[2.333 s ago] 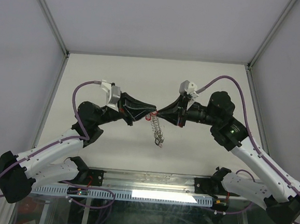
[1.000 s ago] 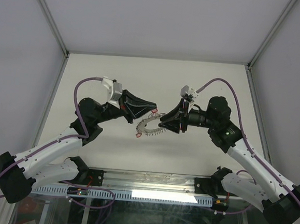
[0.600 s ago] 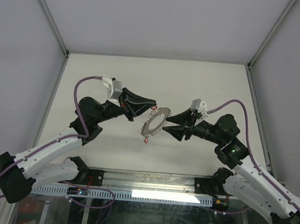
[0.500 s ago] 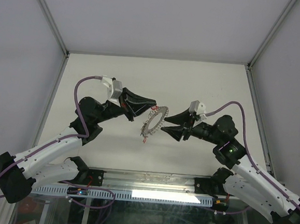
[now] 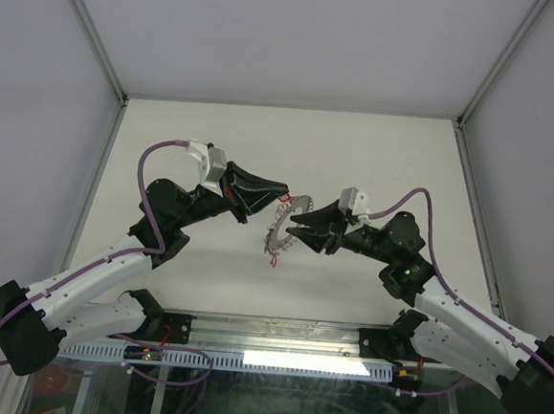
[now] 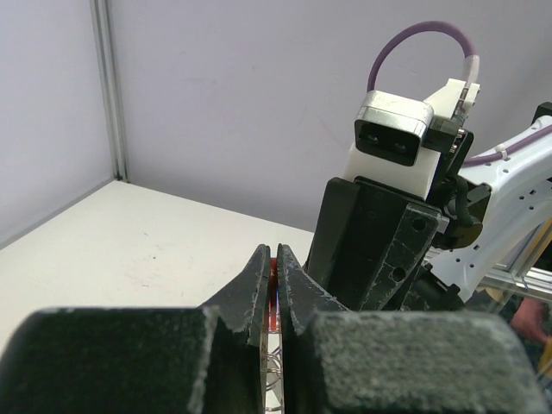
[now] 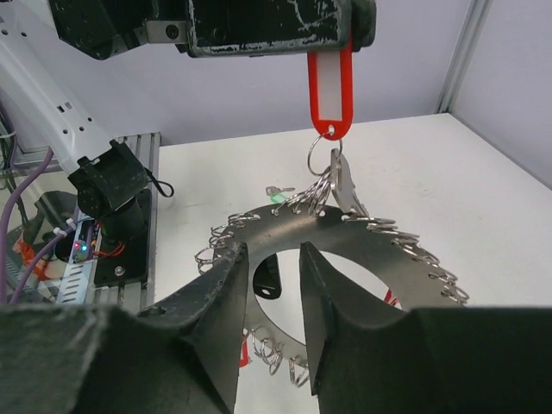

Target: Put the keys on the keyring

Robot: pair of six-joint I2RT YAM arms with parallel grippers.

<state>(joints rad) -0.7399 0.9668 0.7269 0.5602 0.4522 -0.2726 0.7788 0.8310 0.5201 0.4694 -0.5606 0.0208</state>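
Top external | left pincer [image 5: 283, 197] level, clamping keyring tag [image 7: 330, 82] | right pincer [image 5: 293, 226] facing it, parted

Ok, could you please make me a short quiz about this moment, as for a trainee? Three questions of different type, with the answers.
1. True or false: the left claw is shut on the red tag.
2. One word: are the fingers of the right claw open or shut?
3. Choose one. The keyring is:
A: hanging in the air under the red tag.
B: clamped between the right claw's fingers.
C: lying flat, held by nothing.

Key: 1 true. 2 open: a gap shows between the fingers. 3 A.
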